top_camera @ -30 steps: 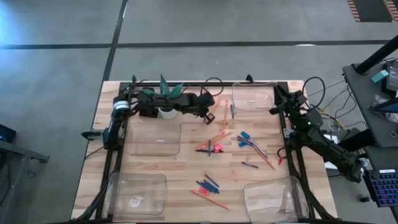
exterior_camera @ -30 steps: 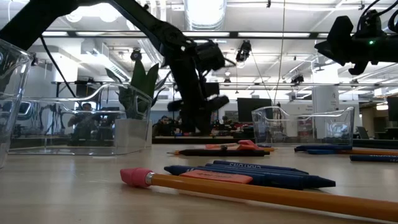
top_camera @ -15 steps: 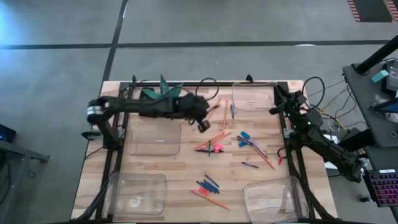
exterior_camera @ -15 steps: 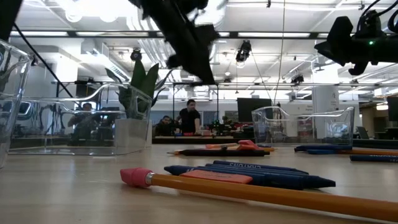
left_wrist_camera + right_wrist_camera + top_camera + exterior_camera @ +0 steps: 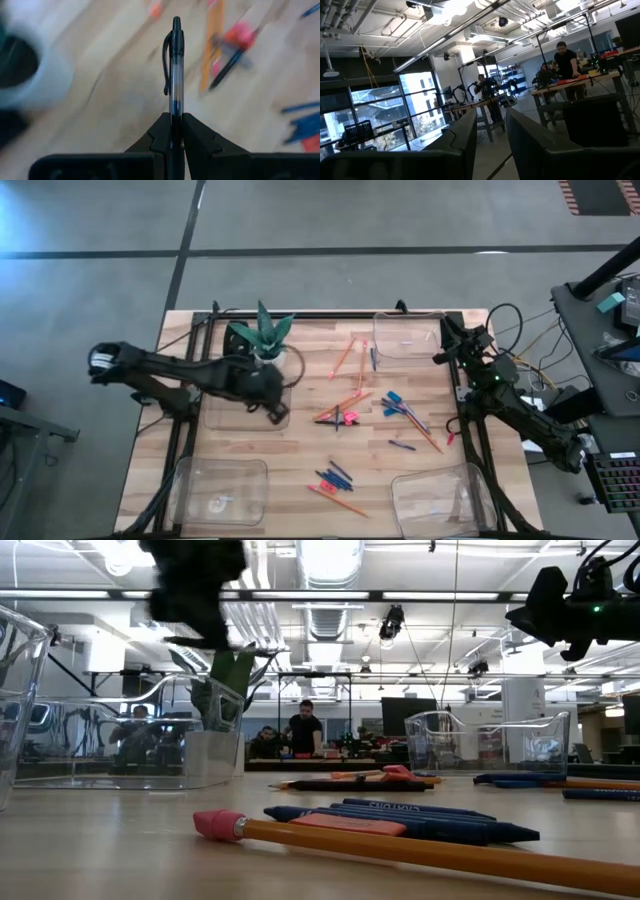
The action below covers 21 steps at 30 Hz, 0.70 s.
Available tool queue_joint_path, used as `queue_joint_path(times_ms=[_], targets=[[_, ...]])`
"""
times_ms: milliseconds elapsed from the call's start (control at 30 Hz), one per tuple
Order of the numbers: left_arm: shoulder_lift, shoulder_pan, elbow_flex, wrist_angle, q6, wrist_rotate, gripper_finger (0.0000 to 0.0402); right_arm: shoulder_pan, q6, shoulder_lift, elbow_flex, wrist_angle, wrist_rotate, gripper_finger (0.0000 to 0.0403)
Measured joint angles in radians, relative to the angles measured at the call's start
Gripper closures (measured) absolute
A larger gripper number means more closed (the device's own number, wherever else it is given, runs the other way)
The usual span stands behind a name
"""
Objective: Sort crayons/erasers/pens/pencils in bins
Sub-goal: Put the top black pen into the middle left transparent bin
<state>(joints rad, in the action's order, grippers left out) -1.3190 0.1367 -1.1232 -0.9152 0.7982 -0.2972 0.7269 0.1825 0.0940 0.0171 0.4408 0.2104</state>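
While 4 bins sit empty-looking, left gripper pinches 1 pen.

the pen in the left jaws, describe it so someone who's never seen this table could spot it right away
Start at the potted plant at the table's far edge; beside it, over the clear bin, hangs the left gripper. Shut in its jaws is the pen: a clear barrel with a black cap and clip. Unlike the pencils and crayons, it is off the table.

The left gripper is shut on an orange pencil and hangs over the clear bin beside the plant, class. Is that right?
Not quite. The left gripper is shut on a black clip pen, not an orange pencil, as the left wrist view shows. It does hang over the clear bin beside the plant.
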Motion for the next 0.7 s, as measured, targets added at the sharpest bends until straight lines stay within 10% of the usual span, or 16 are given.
queue_joint_path(times_ms=[700], targets=[[0.136, 0.06, 0.416, -0.04, 0.101, 0.113, 0.0381, 0.0, -0.001, 0.0, 0.0, -0.002, 0.0, 0.0307]])
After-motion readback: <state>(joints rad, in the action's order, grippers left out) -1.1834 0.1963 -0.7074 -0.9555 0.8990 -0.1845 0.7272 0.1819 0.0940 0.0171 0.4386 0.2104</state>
